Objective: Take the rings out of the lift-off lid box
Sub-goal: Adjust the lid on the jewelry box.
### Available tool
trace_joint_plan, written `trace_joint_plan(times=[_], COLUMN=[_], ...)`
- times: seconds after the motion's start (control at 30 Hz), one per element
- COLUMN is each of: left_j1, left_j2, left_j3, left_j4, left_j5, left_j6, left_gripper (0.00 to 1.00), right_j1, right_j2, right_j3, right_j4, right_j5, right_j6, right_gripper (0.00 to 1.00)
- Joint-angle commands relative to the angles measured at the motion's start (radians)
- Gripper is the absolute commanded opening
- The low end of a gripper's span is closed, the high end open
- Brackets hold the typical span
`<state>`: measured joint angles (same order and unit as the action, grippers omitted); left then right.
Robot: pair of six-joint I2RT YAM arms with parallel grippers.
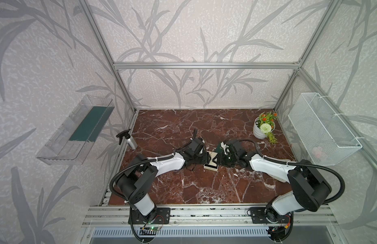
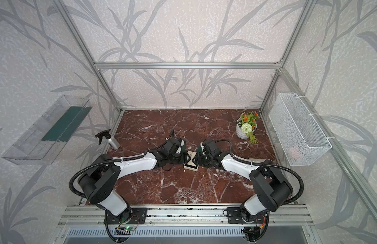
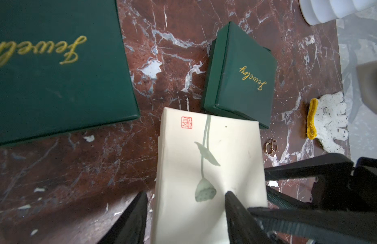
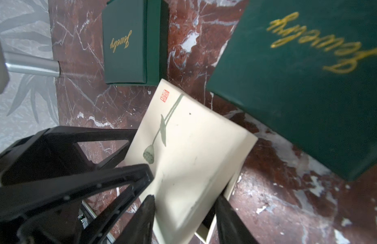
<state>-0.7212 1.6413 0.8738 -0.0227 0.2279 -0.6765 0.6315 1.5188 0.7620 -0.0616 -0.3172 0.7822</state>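
Right gripper (image 4: 185, 197) clamped on red-sealed lid (image 4: 193, 143) — left gripper (image 3: 185, 193) unclear; green "Jewelry" boxes (image 3: 240, 71)

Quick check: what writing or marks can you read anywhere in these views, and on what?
"Jewelry", gold script, on the small green box.
"Jewelry", gold script, on the large green box; cut off in the left wrist view.
Red seal on the cream lid: characters too small to read.
Nothing else legible.
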Motion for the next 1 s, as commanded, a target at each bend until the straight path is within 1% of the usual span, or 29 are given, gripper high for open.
trace_joint_plan(times=[0.0,0.47,0.97], left_j1=[-0.006,-0.023,-0.063], left_j2=[-0.034,-0.077,-0.084], left_j3=[-0.017,-0.043,-0.046], left_j4=[-0.012,-0.014,-0.029], left_j5=[-0.015,-0.018,-0.043], left_j6=[-0.007,-0.02,-0.032], left_gripper=[0.57,0.57,0.57], right_j1=[0.007,0.007,0.007], right_j2=[-0.014,-0.045,-0.052], right_j3=[0.018,-0.009,-0.024], right_j4=[-0.049,-0.052,-0.034], right_j5=[0.027,0.043,0.036], right_j6=[-0.018,-0.012,-0.011], right_gripper=[0.48,0.46,0.48])
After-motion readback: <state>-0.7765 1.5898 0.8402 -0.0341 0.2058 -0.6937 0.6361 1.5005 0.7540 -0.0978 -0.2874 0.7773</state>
